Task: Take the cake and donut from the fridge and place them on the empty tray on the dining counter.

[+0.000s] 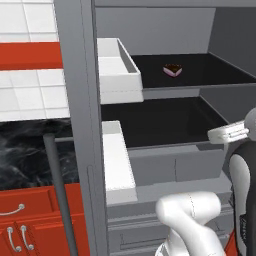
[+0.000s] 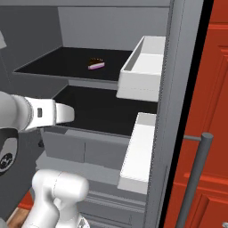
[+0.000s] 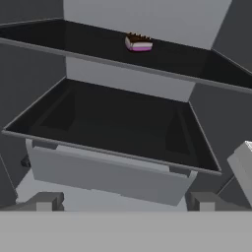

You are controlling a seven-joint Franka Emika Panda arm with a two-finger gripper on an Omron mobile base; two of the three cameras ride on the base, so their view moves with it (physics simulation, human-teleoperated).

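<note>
Hand (image 3: 123,202) fingers are being held wide apart and empty in front of the open fridge (image 1: 80,125), facing its black shelves. Cake (image 3: 139,43) is being shown on the upper shelf (image 3: 74,39), well beyond the fingertips; the donut cannot be made out. Reaching is judged underway, and raising and advancing toward the cake is being called for next.
</note>
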